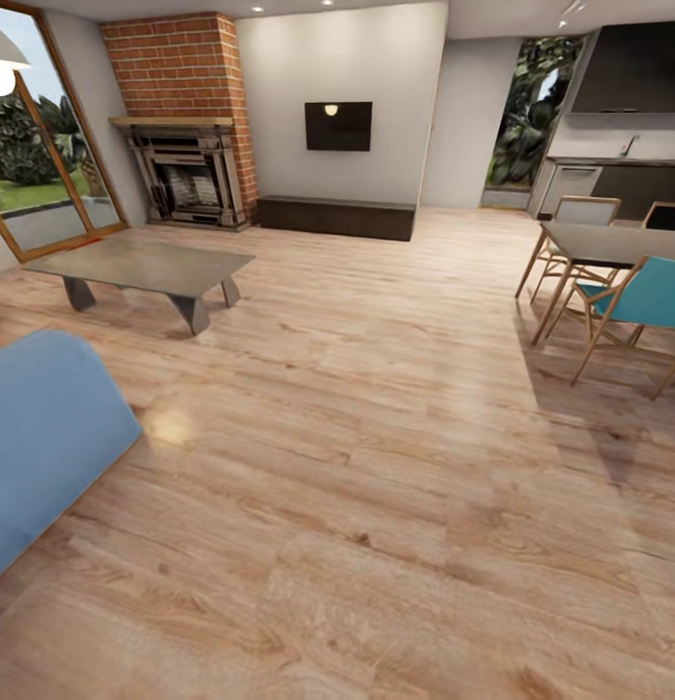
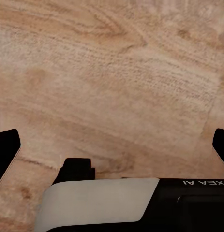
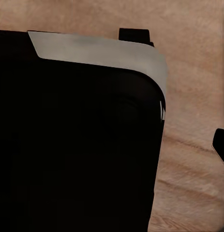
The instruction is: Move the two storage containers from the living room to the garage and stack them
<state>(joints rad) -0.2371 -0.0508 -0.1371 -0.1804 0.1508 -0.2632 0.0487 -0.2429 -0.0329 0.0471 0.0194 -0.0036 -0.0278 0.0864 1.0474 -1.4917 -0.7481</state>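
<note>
A: How are the arms posed?

B: Both wrist cameras are pointed down at the plank floor [image 2: 116, 72]. In the left wrist view, the left gripper [image 2: 114, 145] is seen over bare wood; one dark fingertip [image 2: 6, 150] is cut off at each side edge, so the jaws are set wide apart with nothing between them. A black robot body with a pale grey panel [image 2: 92, 203] lies across the near edge.

A: And the right gripper?

B: One dark fingertip [image 3: 221, 145] is visible at the frame edge. The rest is hidden by the black body, so the jaw state cannot be told.

A: What is seen from the head?

B: The living room. Nearest, a blue sofa [image 1: 41, 437] is cut off at the left edge. Beyond it stands a grey low table [image 1: 143, 264] on angled legs. At right, a dining table [image 1: 610, 243] with wood-framed chairs, one teal [image 1: 649, 297], is partly cropped. Farthest are the brick fireplace [image 1: 182, 117], a dark wall screen [image 1: 337, 125] and glass doors [image 1: 36, 165]. No containers are in view.
</note>
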